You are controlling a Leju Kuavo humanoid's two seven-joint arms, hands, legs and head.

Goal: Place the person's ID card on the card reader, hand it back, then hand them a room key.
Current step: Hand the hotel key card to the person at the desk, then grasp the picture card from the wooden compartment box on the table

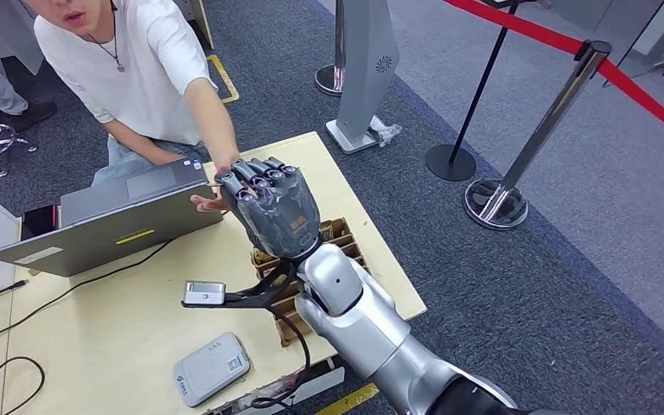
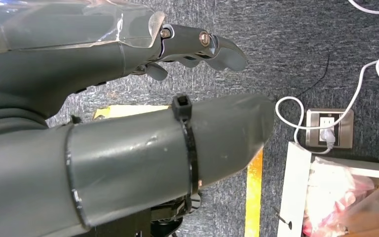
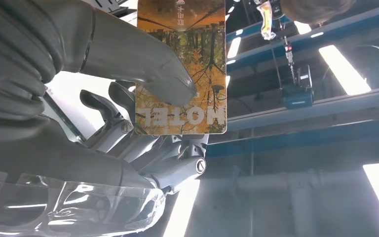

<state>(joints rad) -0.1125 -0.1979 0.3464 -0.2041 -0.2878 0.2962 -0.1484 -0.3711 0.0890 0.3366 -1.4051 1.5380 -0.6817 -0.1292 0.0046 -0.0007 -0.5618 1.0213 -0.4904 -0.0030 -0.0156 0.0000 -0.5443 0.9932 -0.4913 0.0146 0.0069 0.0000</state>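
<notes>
The room key card, printed with an autumn forest scene and the word HOTEL, is pinched in the right hand: the thick grey thumb presses across its face and the darker fingers back it from behind. In the head view that hand is raised over the middle of the desk, its back to the camera, and the card itself is hidden behind it. The person in a white T-shirt sits at about 11 o'clock from the hand and reaches an arm down toward it; the person's hand sits just at 9 o'clock of the robot's fingers, very near them, though contact cannot be told.

A grey card reader lies flat on the desk at about 7 o'clock from the raised hand. A small silver device juts out on a black bracket from the robot's wrist, between the reader and the hand. An open grey laptop stands at 9 o'clock. A wooden compartment box shows partly at 5 o'clock, behind the silver forearm.

The left hand hangs over dark carpet, its fingers loosely spread and holding nothing. A floor power socket with a white cable lies beyond it.
</notes>
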